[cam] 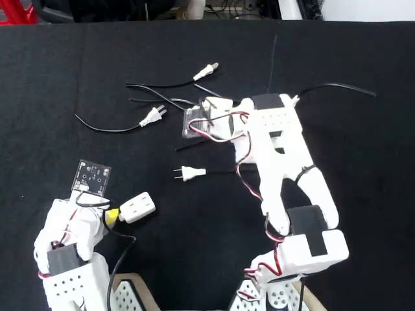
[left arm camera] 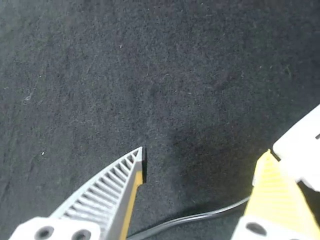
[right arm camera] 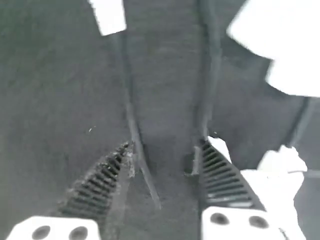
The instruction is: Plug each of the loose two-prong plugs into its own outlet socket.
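**Left gripper** [left arm camera: 202,155]
- Jaw state: apart. The white ribbed finger [left arm camera: 117,187] and the yellow finger [left arm camera: 270,185] stand wide of each other, with bare black cloth [left arm camera: 150,75] in the gap.
- A thin black cord [left arm camera: 200,217] crosses the cloth between the jaws, close to their bases. The jaws do not grip it.
- The white outlet block [cam: 137,207] lies flat on the cloth. It sits outside the gap and touches the tip of the yellow finger.

**Right gripper** [right arm camera: 169,145]
- Jaw state: apart, low over the cloth, clamped on nothing.
- Two dark cords [right arm camera: 129,115] run lengthwise toward the gap. One lies on the cloth between the jaws. The other meets the inner edge of one finger near its tip.
- A white shape [right arm camera: 107,15] lies beyond the jaw tips at the far end of one cord. It is too blurred to identify.

**Plugs (high view)**
- All three white two-prong plugs lie loose on the cloth, each on a black cord and each apart from the outlet block.
- The first plug [cam: 190,173] lies between the two grippers, beside the right arm, well apart from both sets of jaws.
- The second plug [cam: 153,116] lies near the right gripper's jaws, off to one side.
- The third plug [cam: 206,69] lies beyond the right gripper's jaws, farthest from the left gripper.
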